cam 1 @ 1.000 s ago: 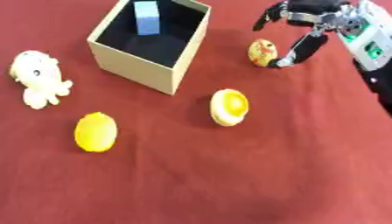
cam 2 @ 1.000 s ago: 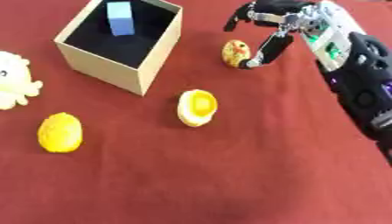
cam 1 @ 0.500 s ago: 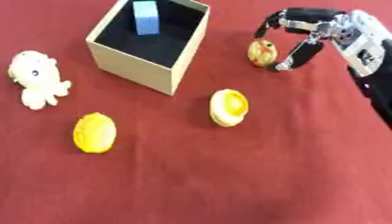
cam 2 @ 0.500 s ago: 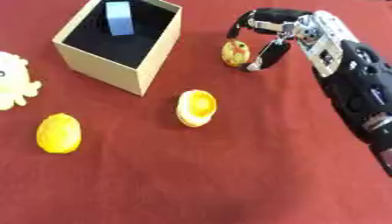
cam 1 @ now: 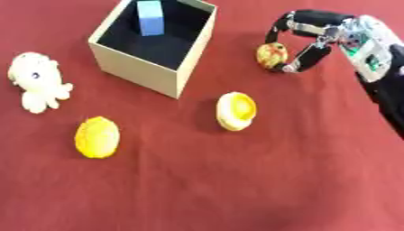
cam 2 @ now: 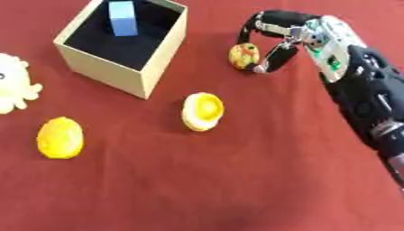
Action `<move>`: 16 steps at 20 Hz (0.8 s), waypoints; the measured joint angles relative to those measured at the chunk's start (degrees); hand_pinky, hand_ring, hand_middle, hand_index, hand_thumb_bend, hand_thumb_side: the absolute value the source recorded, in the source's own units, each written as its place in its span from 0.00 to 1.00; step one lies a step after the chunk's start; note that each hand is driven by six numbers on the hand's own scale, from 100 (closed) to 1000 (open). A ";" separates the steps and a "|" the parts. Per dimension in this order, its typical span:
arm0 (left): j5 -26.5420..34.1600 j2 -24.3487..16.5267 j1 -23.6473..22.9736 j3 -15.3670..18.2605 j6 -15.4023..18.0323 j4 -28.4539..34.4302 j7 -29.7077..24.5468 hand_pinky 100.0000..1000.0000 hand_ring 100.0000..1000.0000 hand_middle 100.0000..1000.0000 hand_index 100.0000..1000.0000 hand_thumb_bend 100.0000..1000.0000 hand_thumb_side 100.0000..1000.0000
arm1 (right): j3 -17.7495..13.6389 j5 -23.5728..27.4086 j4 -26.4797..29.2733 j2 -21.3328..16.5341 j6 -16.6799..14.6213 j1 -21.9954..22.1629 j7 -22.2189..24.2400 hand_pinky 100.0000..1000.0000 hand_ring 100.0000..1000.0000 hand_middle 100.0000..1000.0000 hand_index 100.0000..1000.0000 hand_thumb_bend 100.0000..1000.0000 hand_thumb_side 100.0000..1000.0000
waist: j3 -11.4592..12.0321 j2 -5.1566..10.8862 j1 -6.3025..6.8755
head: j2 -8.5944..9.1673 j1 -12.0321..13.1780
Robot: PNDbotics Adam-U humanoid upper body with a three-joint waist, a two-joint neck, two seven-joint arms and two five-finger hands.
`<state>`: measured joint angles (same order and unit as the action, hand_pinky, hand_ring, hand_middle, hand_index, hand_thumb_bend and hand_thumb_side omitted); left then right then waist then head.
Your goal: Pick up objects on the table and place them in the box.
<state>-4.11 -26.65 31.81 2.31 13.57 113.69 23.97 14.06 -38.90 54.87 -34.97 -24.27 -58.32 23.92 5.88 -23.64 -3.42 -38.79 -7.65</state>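
While right hand point(cam 2: 304, 34) fingers curl round yellow-red ball point(cam 2: 244, 55) | box point(cam 2: 162, 56), yellow bun point(cam 2: 202, 111) nearby

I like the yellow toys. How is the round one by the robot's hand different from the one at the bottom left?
The small ball is yellow with reddish patches; the lemon-like toy is plain yellow-orange. The ball looks smaller. The right hand curls around the ball, while the lemon-like toy lies alone, far from it. Both rest on the red table, outside the box.

Tan box point(cam 1: 140, 72) with black inside, blue block point(cam 1: 149, 17), red tablecloth point(cam 1: 236, 180).
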 measured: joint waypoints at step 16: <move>0.09 0.03 -0.04 -0.01 -0.11 0.00 -0.09 0.74 0.74 0.78 0.89 0.23 0.68 | 0.06 -1.09 4.15 -0.03 0.52 0.84 -10.03 0.74 0.71 0.41 0.53 0.08 0.00 | -0.26 -0.07 0.02 | 0.01 0.01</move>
<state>-4.02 -26.62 31.78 2.31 13.46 113.69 23.88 14.12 -39.99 59.01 -35.00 -23.75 -57.49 13.89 5.63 -23.70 -3.40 -38.78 -7.64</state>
